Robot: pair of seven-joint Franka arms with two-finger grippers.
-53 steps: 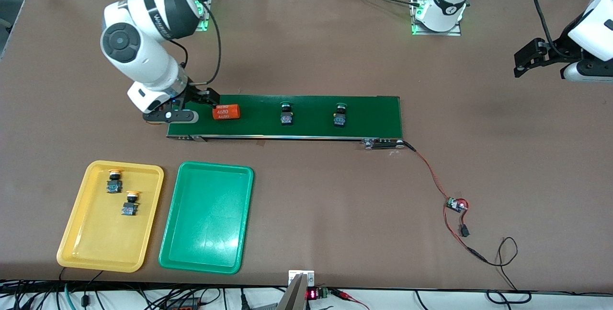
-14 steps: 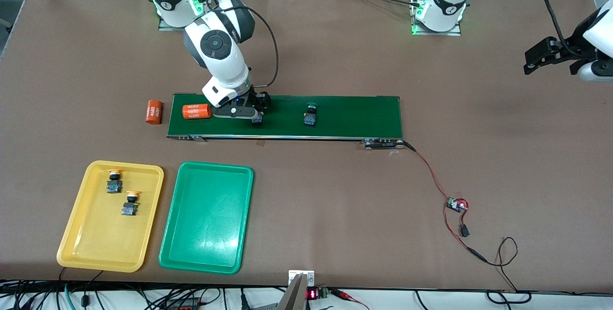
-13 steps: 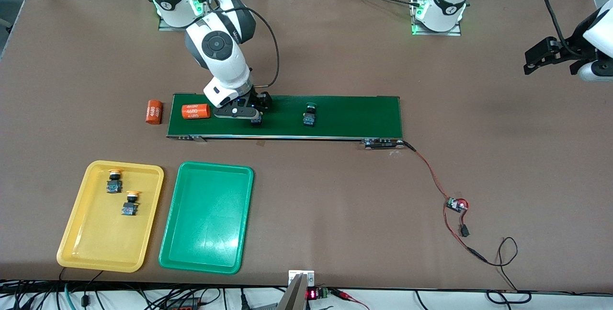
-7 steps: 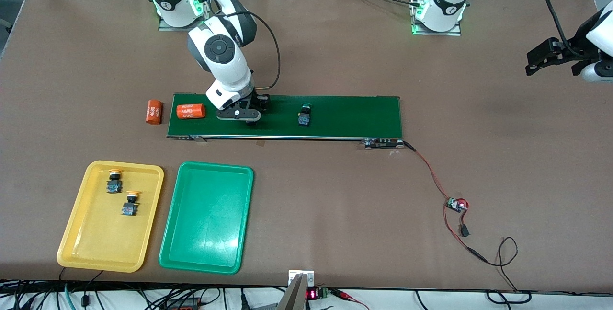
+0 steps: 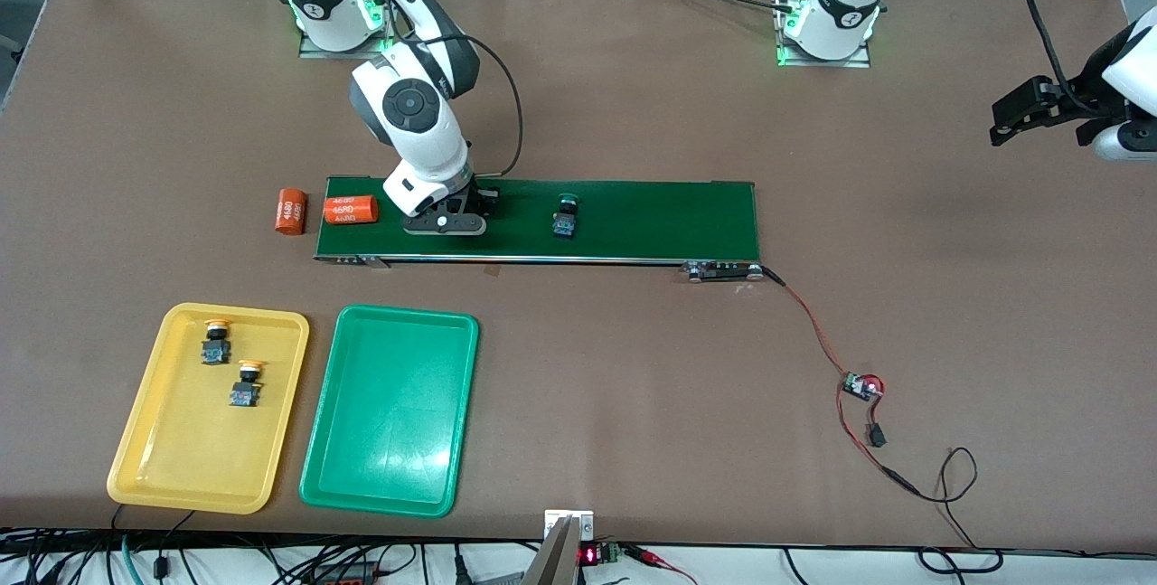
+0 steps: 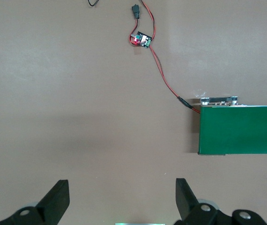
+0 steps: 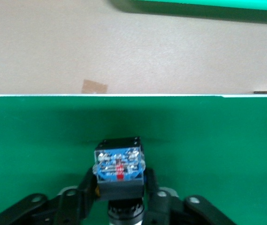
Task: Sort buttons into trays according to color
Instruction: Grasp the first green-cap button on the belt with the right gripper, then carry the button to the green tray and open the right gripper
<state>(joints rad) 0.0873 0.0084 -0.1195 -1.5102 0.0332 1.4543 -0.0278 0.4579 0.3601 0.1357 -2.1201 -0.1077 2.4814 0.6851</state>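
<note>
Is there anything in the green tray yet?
No: the front view shows the green tray bare inside, while both yellow-capped buttons lie in the yellow tray.

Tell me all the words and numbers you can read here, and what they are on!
"4680": printed several times in white on the orange cylinder on the belt.
"4680": on the orange cylinder on the table beside the dark green belt.
Red digits on the small display at the table's edge: too small to read.
Grey lettering on the right arm: too blurred to read.
</note>
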